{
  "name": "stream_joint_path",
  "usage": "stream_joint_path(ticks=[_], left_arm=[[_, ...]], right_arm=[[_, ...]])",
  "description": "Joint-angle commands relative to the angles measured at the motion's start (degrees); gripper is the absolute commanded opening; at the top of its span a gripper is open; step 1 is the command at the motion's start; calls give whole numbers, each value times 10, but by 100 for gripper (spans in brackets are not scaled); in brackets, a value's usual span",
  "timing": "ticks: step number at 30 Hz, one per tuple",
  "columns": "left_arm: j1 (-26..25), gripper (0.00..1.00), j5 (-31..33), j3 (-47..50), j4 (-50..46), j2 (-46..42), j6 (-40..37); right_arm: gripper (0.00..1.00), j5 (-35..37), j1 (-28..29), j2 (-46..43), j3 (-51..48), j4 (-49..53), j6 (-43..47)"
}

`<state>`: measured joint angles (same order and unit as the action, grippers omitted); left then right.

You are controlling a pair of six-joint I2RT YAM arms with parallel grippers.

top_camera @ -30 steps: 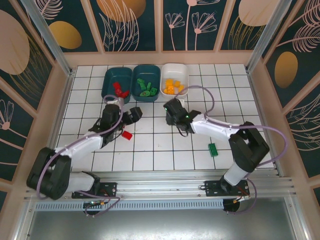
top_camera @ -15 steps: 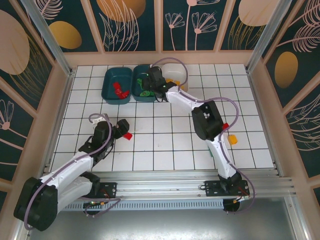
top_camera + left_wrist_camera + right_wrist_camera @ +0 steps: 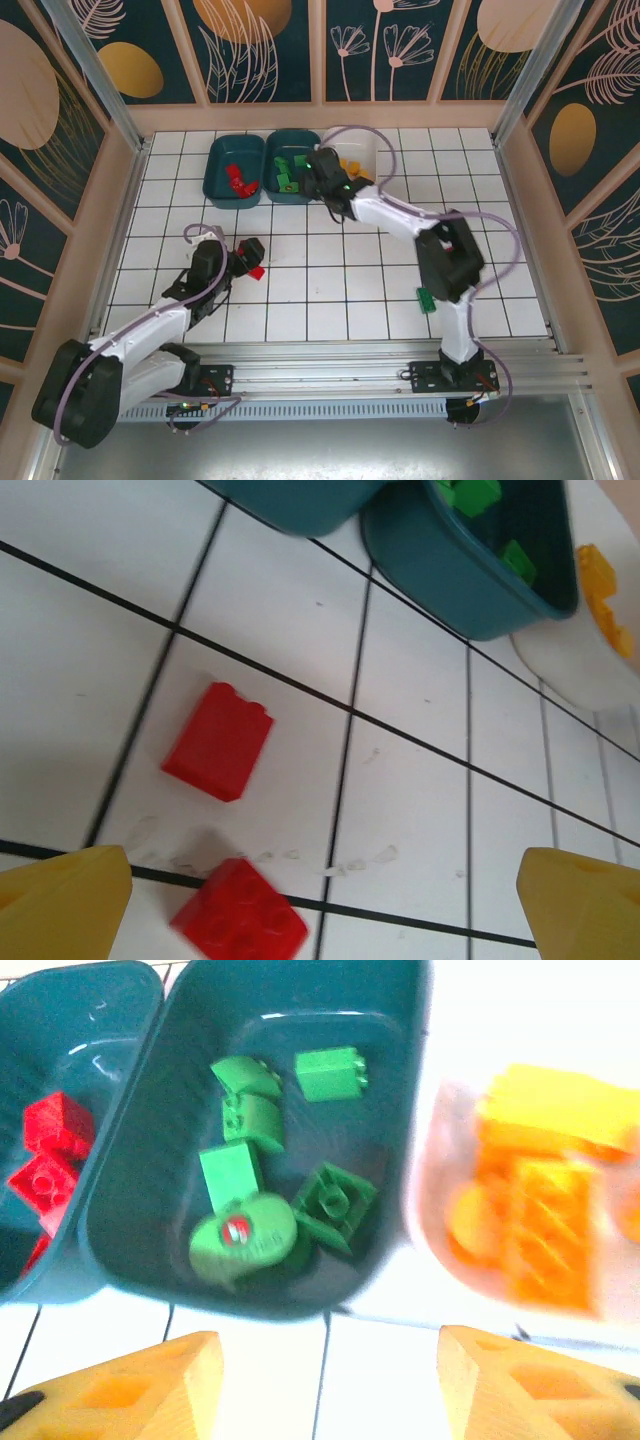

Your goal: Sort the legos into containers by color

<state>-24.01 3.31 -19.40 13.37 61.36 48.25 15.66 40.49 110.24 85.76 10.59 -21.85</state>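
The right arm stretches to the desk's far edge. The right claw, fingers apart and empty, hangs over the middle tub of green bricks. The left claw, wide apart, hovers over two red bricks, the nearer one blurred.

Glossy plastic tub; smooth red brick (plastic too).

It looks to me like a robotics lab test cell, not a home. A white gridded counter sits boxed in by wood-framed wall panels papered with leaf patterns. An aluminium rail along the near edge carries the cabled left arm and right arm.
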Motion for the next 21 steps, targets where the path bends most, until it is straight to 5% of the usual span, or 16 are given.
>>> stream_joint_path(ticks=[1,6,12,21], left_arm=[[0,99,-89,-1,116,39,28],[-7,97,-171,-15,219,121,57],[-25,97,-193,-54,245,189,56],[-32,96,-197,-51,232,192,57]], right_arm=[[63,108,-3,-143,-138,19,-65],[70,119,-36,-334,-371,151,-220],[74,52,-72,-495,-520,220,-320],[75,12,-111,-492,-570,222,-323]])
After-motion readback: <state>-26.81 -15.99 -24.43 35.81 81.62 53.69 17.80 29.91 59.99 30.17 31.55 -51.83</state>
